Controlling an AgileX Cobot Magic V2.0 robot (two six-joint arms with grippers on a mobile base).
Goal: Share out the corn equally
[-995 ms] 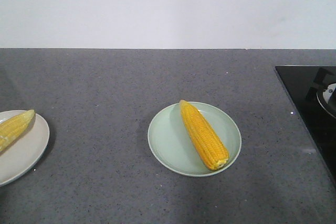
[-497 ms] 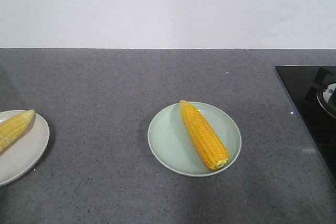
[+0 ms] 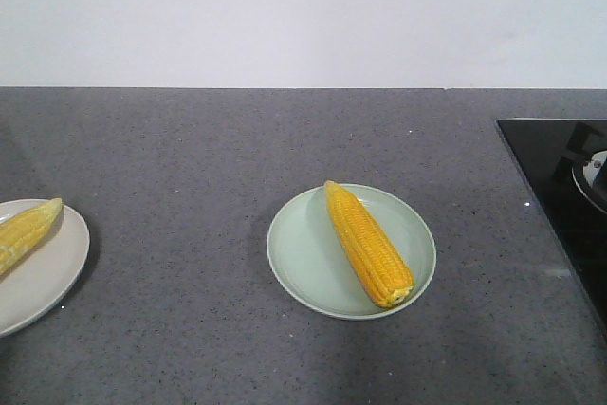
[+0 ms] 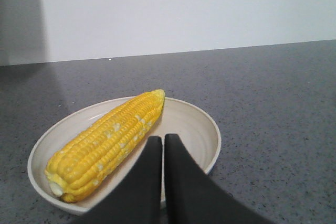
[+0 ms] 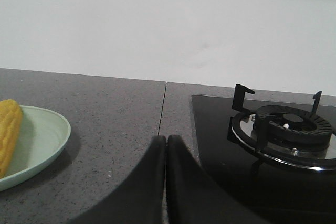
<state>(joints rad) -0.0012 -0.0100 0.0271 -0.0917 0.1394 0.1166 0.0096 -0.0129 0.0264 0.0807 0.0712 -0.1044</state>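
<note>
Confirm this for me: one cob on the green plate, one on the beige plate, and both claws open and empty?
Not quite. Both claws are shut, not open: the left claw and right claw each show fingers pressed together in their wrist views, holding nothing. The rest holds: one cob on the green plate, one cob on the beige plate.

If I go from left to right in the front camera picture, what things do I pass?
Beige plate with a corn cob → green plate with a corn cob → black stove.
</note>
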